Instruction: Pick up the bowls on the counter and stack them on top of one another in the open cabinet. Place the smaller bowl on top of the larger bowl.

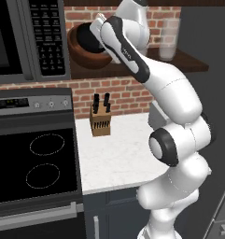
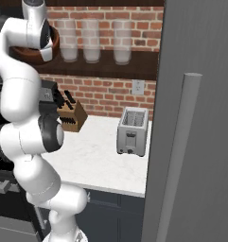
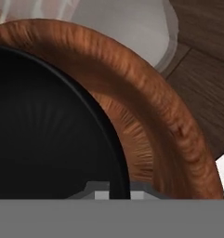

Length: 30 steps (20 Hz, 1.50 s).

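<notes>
Left base view: arm reaches up to the shelf [image 1: 188, 63]; brown bowl [image 1: 83, 53] sits there, tilted, with the black bowl [image 1: 91, 39] inside its mouth, right at the hand. Counter [image 1: 118, 156] lies well below, bare apart from the knife block [image 1: 100, 120] and toaster.

Right base view: brown bowl [image 2: 32, 57] shows behind the wrist; three glasses [image 2: 92, 40] stand just beside it along the shelf.

Hand view: gripper [image 3: 114, 194] pinches the black bowl's rim; black bowl [image 3: 43, 135] nests within the brown rim [image 3: 150, 116]. A glass [image 3: 127, 28] stands just beyond that rim.
</notes>
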{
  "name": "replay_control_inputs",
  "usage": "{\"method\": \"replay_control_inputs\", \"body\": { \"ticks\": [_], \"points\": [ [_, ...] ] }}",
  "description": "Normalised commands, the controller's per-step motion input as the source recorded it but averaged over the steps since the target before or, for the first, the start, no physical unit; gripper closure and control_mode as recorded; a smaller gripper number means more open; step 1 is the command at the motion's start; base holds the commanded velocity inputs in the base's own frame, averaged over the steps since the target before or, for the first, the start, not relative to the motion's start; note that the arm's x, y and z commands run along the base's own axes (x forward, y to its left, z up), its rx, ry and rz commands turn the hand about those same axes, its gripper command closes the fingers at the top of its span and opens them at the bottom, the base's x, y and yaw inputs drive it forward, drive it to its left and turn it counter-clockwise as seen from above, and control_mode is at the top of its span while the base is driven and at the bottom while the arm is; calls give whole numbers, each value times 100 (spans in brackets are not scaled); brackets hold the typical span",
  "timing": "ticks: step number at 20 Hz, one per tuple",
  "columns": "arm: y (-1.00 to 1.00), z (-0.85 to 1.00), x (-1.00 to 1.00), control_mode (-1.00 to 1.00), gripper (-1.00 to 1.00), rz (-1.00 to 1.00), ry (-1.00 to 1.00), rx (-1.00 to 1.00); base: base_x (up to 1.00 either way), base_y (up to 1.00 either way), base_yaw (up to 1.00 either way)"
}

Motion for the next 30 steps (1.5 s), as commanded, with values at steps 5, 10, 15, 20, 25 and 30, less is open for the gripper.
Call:
{"method": "replay_control_inputs", "body": {
  "ticks": [5, 10, 15, 20, 25, 30],
  "points": [
    [5, 0, 0, -100, -100, 0, -3, 0, 0, 0, 0],
    [0, 4, -5, -100, -100, 0, -8, 0, 0, 0, 0],
    [0, 16, -1, -100, -100, 0, -6, 0, 0, 0, 0],
    [0, 18, 0, -100, -100, 0, -8, 0, 0, 0, 0],
    [0, 19, -11, -100, -100, 1, -13, 0, 0, 0, 0],
    [-12, 2, -55, -100, -100, 1, -12, 0, 0, 0, 0]
  ]
}}
